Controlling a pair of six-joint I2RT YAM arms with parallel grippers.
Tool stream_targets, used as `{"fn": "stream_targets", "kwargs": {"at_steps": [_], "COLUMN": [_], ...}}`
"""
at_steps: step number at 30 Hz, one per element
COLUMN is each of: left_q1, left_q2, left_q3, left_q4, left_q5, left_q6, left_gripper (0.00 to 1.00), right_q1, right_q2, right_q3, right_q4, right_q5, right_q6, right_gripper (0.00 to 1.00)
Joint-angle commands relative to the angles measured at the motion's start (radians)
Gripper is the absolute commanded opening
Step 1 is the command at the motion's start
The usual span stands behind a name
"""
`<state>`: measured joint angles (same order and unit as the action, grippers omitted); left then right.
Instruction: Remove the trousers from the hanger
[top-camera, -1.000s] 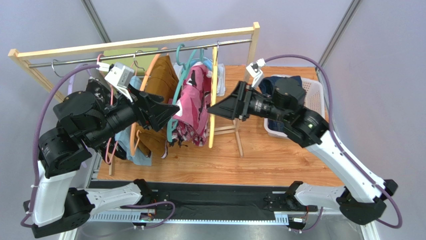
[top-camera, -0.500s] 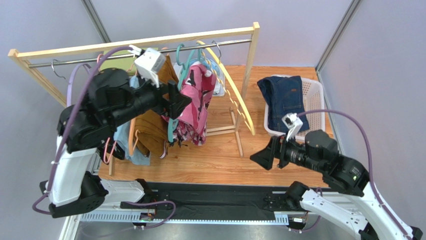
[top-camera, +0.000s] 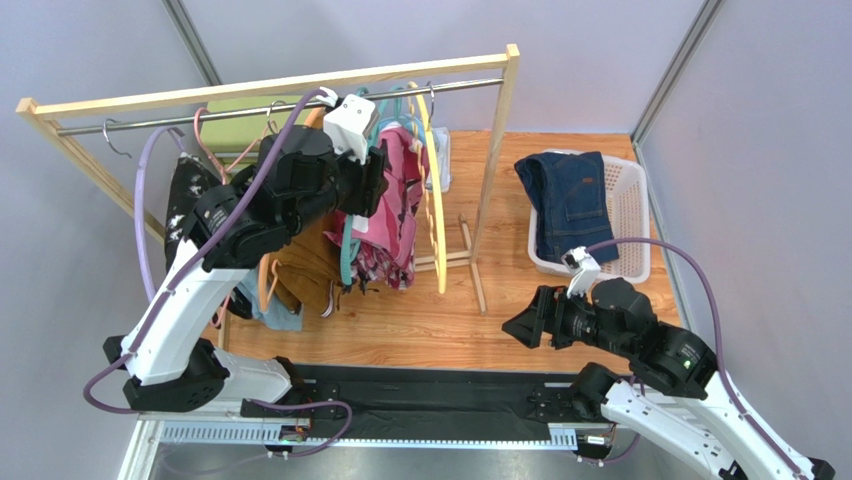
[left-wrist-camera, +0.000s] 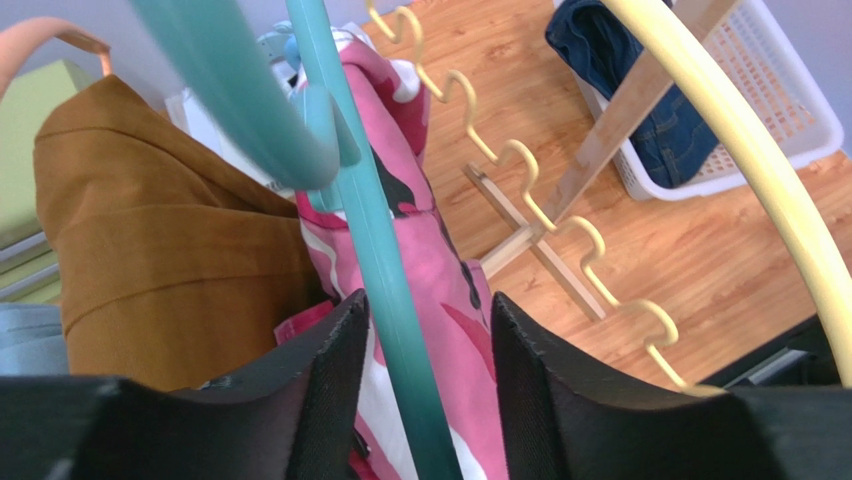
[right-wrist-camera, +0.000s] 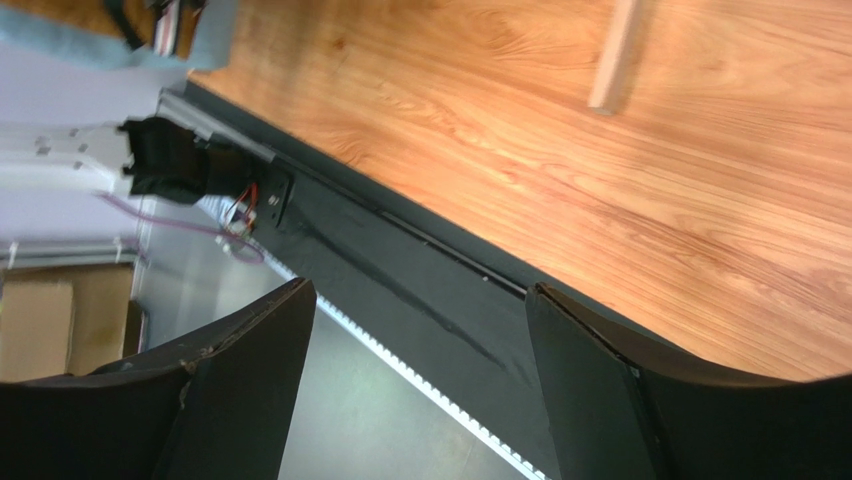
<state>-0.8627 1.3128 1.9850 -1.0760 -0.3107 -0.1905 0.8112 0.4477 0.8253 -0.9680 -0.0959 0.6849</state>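
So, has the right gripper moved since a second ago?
Yes. The right gripper has pulled back from beside the rack's right post toward the near edge of the table. It now sits nearer than the white basket, open and empty.

This is a robotics lab test cell. Plain lilac-grey partition walls on metal posts close in a wooden table. Two cabled robot arms, bolted to a black rail, face a small clothes rack of trousers and a white basket.
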Motion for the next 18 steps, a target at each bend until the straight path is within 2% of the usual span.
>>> {"fn": "stream_targets", "kwargs": {"at_steps": [1, 4, 5, 11, 18], "left_q1": [0.001, 0.001, 0.001, 0.001, 0.001], "left_q2": [0.02, 0.026, 0.025, 0.011, -0.015], "left_q3": [0.0, 0.008, 0.011, 0.046, 0.087], "left_q4": [0.071, 0.074, 0.077, 0.076, 0.082], "left_q5": [-0.06, -0.071, -0.08, -0.113, -0.142], "left_q6": [0.017, 0.014, 0.013, 0.008, 0.003], "left_gripper": [0.51, 0.36, 0.29, 0.08, 0.0], "right_q1": [0.008, 0.006, 0.006, 0.008, 0.006], "right_q2": [0.014, 0.034, 0.054, 0.12, 0.108], "right_q3": [-0.024, -0.043, -0.046, -0.031, -0.026], "right_q4": [0.022, 0.049, 0.054, 0.069, 0.066], "right_q5": [0.174, 0.205, 0.206, 0.186, 0.188], "right_q6": [0.112, 0.114, 0.11, 0.047, 0.021], "right_gripper": [0.82, 0.83, 0.83, 0.83, 0.83]}}
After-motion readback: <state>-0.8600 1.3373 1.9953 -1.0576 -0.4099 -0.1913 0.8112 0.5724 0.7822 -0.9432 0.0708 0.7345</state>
